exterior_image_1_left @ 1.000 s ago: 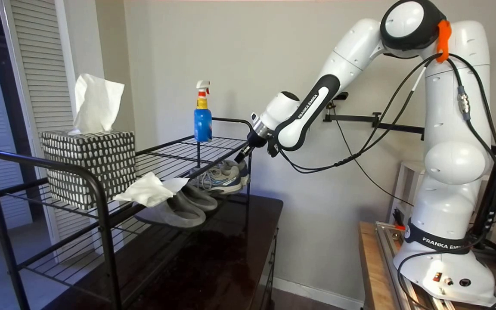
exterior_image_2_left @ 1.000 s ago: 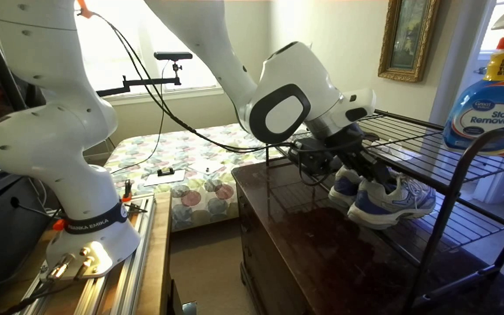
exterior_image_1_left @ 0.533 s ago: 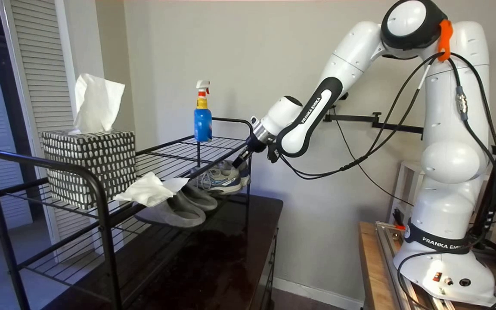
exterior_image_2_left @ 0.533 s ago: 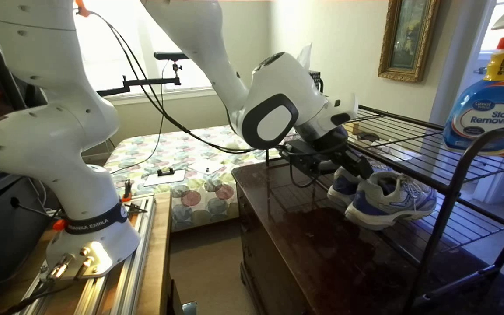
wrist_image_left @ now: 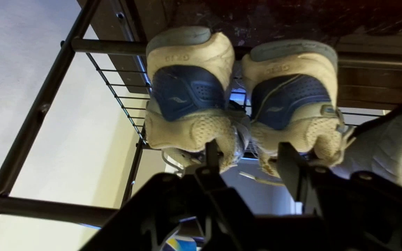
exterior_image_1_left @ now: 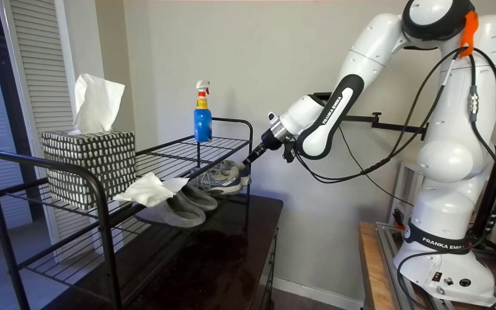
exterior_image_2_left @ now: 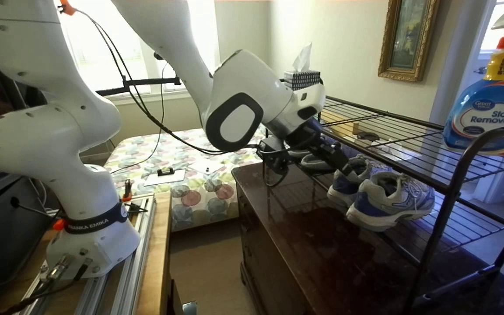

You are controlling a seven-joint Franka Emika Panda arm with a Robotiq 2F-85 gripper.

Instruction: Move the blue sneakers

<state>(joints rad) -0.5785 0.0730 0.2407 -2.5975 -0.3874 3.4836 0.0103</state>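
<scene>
The blue sneakers are a pale grey-beige running pair with blue heel panels, side by side on the rack's lower shelf. In an exterior view I see the nearer sneaker (exterior_image_2_left: 383,203) and the farther sneaker (exterior_image_2_left: 340,187); the pair (exterior_image_1_left: 222,180) also shows in the other exterior view. In the wrist view the left sneaker (wrist_image_left: 188,92) and right sneaker (wrist_image_left: 290,96) show heels towards me. My gripper (wrist_image_left: 250,151) is open with nothing held. Its fingertips overlap the two shoe collars in the wrist view; contact cannot be told. The gripper (exterior_image_2_left: 346,169) also shows at the farther sneaker's heel.
The black wire rack (exterior_image_1_left: 110,254) has an upper shelf close above the shoes. Grey slip-on shoes (exterior_image_1_left: 183,206) stand beside the sneakers. A tissue box (exterior_image_1_left: 88,168), loose tissue (exterior_image_1_left: 151,191) and spray bottle (exterior_image_1_left: 203,122) are on top. A dark dresser (exterior_image_2_left: 322,245) stands below.
My gripper has drawn back from the nearer sneaker's opening, out of the rack towards the robot base, and across to the farther sneaker's heel. The sneakers show no clear movement.
</scene>
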